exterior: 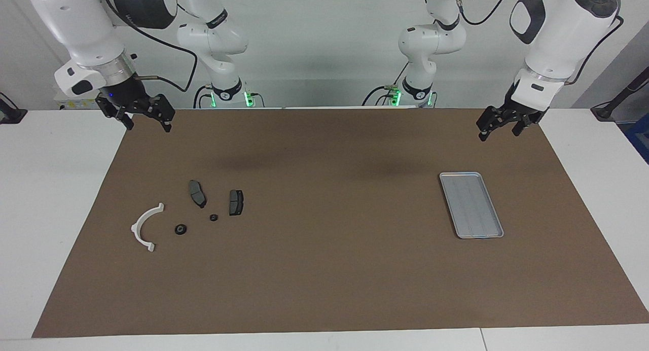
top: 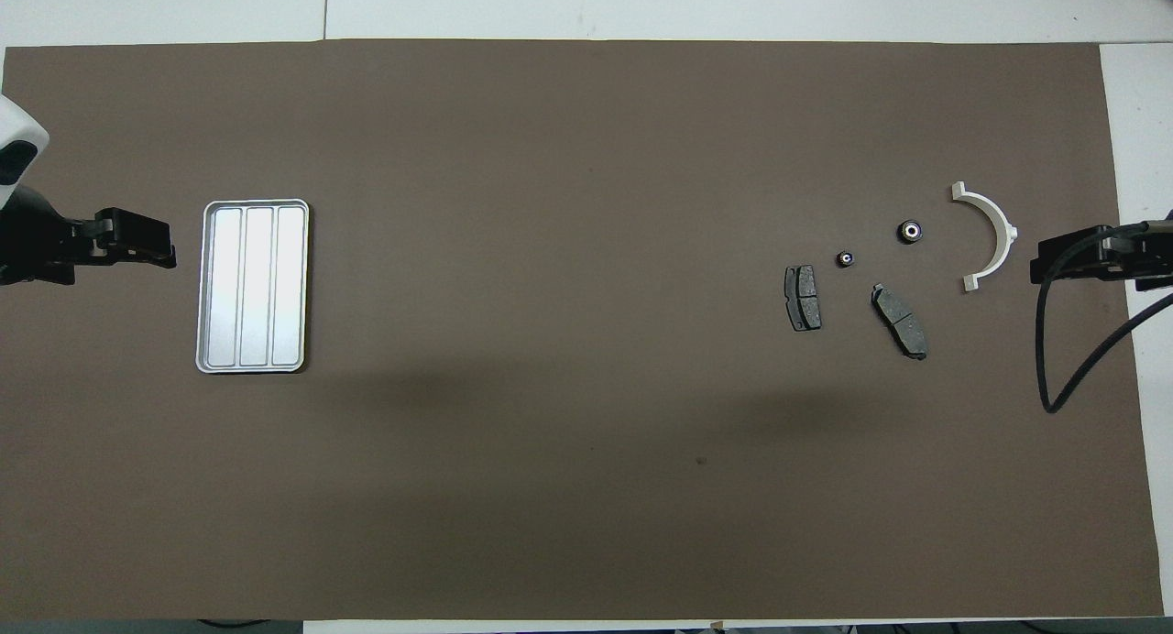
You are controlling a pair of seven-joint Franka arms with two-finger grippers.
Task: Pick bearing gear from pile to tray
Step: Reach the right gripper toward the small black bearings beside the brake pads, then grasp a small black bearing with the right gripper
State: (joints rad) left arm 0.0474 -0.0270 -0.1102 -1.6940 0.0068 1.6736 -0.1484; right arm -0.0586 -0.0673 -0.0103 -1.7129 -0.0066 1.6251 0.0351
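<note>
Both arms wait raised at the mat's ends: the right gripper [exterior: 144, 118] over the mat edge at the pile's end, the left gripper [exterior: 499, 127] up beside the tray [exterior: 489, 234], each with jaws spread wide and empty. The pile lies scattered: a white bracket [exterior: 143, 225], two brake pads [exterior: 197, 193] [exterior: 236, 202], and two small black round pieces, the larger [exterior: 180, 229] beside the bracket, the smaller [exterior: 214, 217] between the pads. The tray sits bare, well apart from the pile. The risk, I judge, is choosing the wrong round piece, or a low, tiny part slipping from the fingers or skidding against the bracket.
</note>
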